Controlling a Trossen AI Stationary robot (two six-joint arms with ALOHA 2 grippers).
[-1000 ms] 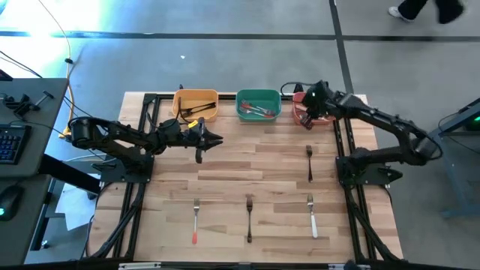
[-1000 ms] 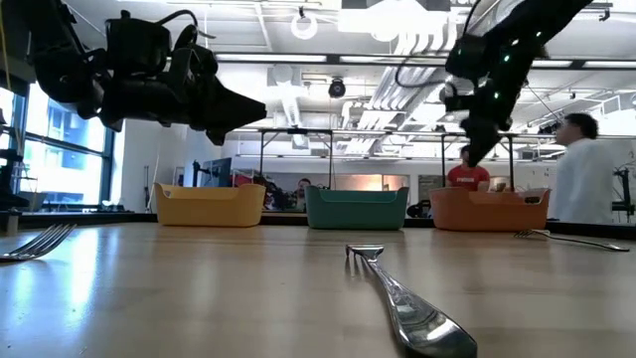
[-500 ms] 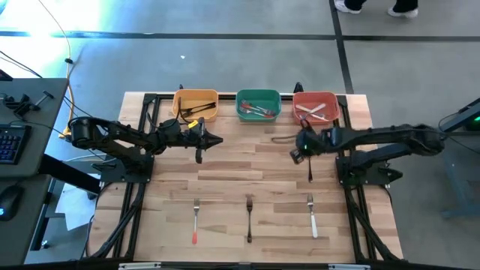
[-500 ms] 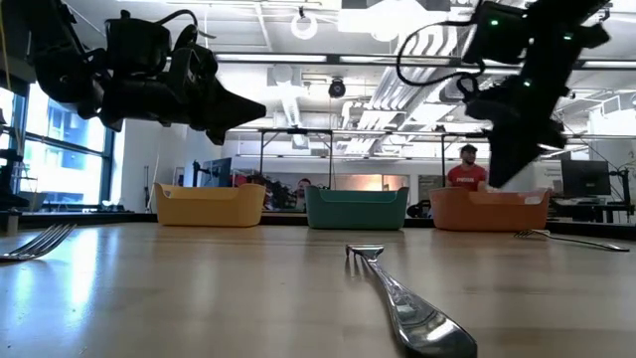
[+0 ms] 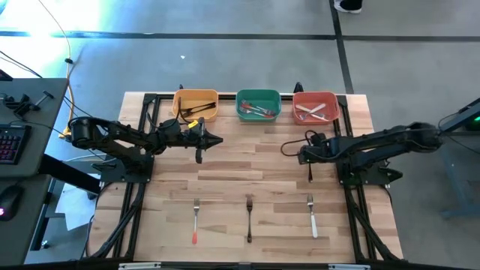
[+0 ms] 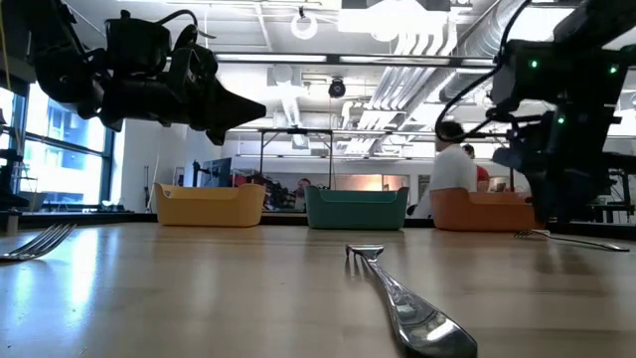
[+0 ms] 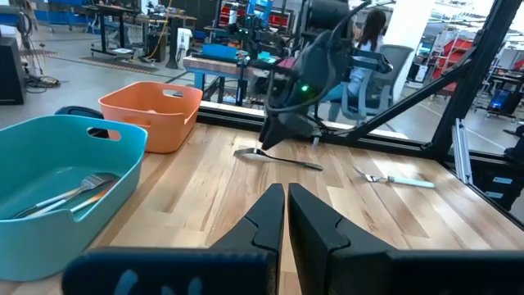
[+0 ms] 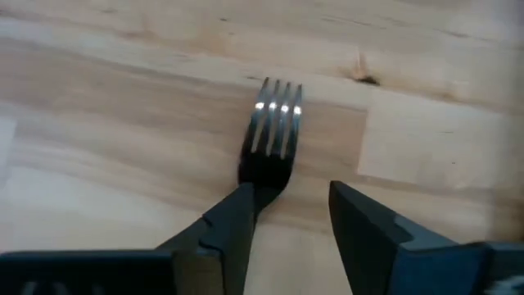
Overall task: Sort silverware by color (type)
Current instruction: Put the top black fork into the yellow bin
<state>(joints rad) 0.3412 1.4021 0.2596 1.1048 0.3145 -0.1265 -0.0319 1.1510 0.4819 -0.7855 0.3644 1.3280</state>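
A big workshop with a grey concrete floor (image 5: 247, 45) and ceiling lights surrounds a pale wooden table (image 5: 255, 172). At the table's far edge stand a yellow bin (image 5: 196, 105), a green bin (image 5: 258, 105) and a red bin (image 5: 315, 106), each holding cutlery. A person (image 6: 452, 174) sits behind the table. The left gripper (image 5: 216, 140) hangs pinched closed and empty near the yellow bin. The right gripper (image 8: 291, 217) is low, its fingers spread either side of a black-handled fork (image 8: 274, 131) lying flat. Three more forks (image 5: 250, 216) lie in a row near the front edge.
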